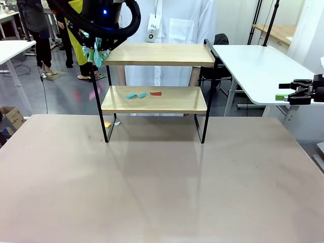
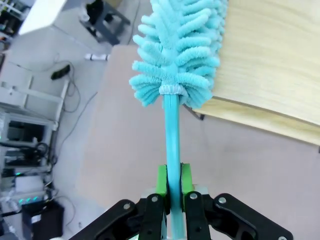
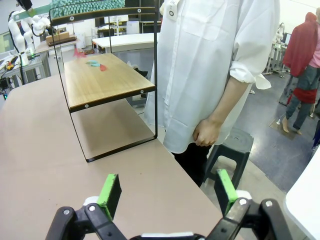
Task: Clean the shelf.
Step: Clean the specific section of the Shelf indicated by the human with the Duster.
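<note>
Robot's left hand [image 2: 170, 186] grips a teal duster [image 2: 182, 45] at the upper board of the shelf [image 1: 157, 98].

The two-tier shelf stands at the far middle of the tabletop [image 1: 162, 187], just before a person [image 3: 210, 60] in a white coat. The left hand is clamped on the duster's handle, the fluffy head at the top board's left end. Blue and red paper scraps [image 1: 143, 94] lie on the lower board. The right hand [image 3: 167, 192] hangs wide and empty off to the right, well apart from the shelf.
</note>
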Available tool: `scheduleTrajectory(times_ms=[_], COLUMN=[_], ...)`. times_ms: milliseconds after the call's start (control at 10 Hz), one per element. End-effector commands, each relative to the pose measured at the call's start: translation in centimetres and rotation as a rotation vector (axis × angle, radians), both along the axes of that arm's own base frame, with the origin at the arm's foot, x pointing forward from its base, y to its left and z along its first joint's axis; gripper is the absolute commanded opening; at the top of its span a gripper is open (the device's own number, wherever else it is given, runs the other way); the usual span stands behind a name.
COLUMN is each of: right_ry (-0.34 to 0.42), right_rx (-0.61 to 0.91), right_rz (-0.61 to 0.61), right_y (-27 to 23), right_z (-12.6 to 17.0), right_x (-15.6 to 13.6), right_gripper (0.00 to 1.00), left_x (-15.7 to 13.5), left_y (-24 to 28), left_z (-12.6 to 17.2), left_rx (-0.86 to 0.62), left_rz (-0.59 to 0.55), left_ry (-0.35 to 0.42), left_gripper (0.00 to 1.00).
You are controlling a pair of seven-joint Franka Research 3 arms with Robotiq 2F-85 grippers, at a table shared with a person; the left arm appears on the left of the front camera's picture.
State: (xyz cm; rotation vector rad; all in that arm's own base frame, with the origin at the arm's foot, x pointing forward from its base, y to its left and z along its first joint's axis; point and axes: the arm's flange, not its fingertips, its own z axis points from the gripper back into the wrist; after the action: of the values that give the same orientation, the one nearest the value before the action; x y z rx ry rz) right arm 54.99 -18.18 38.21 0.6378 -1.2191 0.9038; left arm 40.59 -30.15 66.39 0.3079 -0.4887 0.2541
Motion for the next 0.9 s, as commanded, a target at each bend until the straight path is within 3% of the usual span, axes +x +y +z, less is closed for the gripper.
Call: scheduleTrajectory(times_ms=[0,300,400,500,800], right_ry=[0.005,0.005,0.005,0.005,0.005], right_rx=[-0.007,-0.007,-0.007,-0.007,-0.007], right_rz=[-0.002,-0.002,-0.002,-0.002,-0.002], right_y=[0.1,0.1,0.1,0.1,0.1], right_z=[0.3,0.3,0.3,0.3,0.3], right_x=[0.1,0.1,0.1,0.1,0.1], right_gripper=[1.00,1.00,1.00,1.00,1.00], left_x=[-2.9,-4.5,-4.7,-4.1,-4.3], left_y=[2.4,3.1,3.2,2.4,2.5], left_z=[0.4,1.4,1.6,2.5,2.3], left_rx=[-0.030,-0.043,-0.087,-0.042,-0.047], left_rz=[0.031,0.045,-0.010,0.029,0.024], left_ry=[-0.154,-0.208,-0.219,-0.157,-0.176], left_gripper=[0.13,0.13,0.13,0.13,0.13])
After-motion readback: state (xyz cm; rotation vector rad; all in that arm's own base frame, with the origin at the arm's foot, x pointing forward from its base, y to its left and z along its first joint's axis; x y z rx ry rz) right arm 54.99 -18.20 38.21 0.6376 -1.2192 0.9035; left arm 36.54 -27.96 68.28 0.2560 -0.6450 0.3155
